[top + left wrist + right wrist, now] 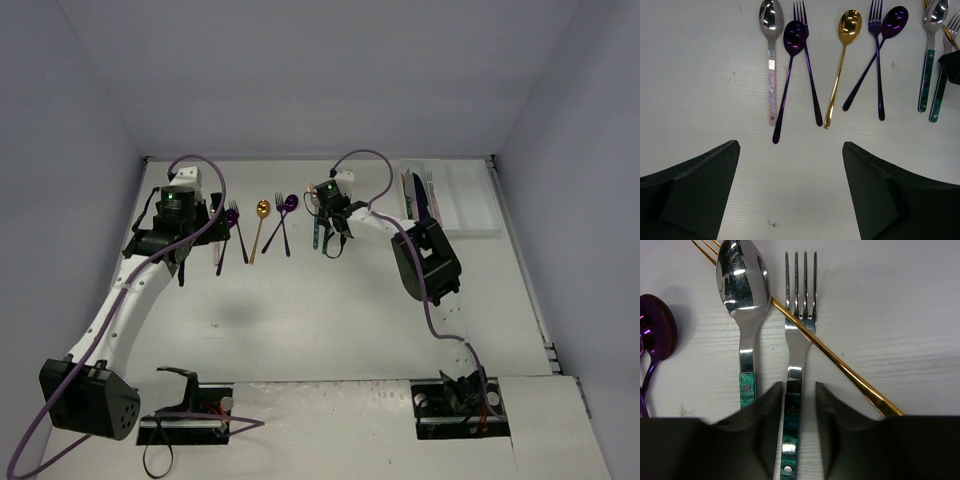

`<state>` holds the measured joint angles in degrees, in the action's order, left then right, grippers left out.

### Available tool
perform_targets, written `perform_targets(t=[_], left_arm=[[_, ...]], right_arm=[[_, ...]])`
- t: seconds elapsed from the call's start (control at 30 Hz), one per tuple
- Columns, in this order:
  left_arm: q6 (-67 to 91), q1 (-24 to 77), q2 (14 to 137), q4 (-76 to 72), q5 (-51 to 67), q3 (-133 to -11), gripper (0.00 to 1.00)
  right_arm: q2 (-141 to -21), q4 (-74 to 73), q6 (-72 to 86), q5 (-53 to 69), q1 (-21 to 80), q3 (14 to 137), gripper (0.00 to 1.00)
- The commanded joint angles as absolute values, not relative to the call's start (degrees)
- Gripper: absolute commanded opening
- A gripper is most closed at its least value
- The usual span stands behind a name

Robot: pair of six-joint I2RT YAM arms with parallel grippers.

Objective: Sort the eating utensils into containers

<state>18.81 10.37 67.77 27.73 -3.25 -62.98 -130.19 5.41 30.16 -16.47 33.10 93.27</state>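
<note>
In the right wrist view my right gripper (798, 386) straddles the handle of a teal-handled silver fork (800, 335) lying flat on the table. Its left finger is against the handle and a narrow gap shows on the right. A teal-handled spoon (742, 285) lies to the left, and a gold fork (840, 357) runs slantwise over the teal fork. My left gripper (790, 145) hovers wide open over bare table, below a pink-handled spoon (771, 75), purple spoons and forks (810, 75) and a gold spoon (840, 65). The white tray (470, 232) stands at the back right.
A dark blue knife (421, 200) and a light utensil lie in the tray's left compartments. White walls close in the table on three sides. The right arm's elbow (428, 262) hangs just in front of the tray's left end.
</note>
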Motion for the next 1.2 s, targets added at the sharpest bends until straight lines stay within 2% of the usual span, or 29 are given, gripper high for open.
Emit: perform_targets(t=[0.0,0.1,0.13,0.93,1.17], left_arm=[[18.4,9.9,67.4,26.0,-3.6,-64.4,0.82],[18.4,9.9,67.3,25.9,-3.6,-64.4,0.82],[18.4,9.9,67.3,26.0,-3.6,-64.4,0.82],[18.5,9.9,66.5,26.1,-3.3,-64.3,0.82],[18.7,9.8,66.8,26.0,-3.1,-64.3,0.82]], right_arm=[[-129.0,6.2,30.7,-20.1,33.1,91.4,0.13],[-126.5,6.2,30.0,-21.2,33.0,88.7,0.01],[-125.9,6.2,29.6,-21.7,33.0,87.2,0.0],[-99.4,0.5,21.5,-18.8,28.1,57.8,0.0],[-89.0,0.2,13.7,-16.9,27.9,57.6,0.0]])
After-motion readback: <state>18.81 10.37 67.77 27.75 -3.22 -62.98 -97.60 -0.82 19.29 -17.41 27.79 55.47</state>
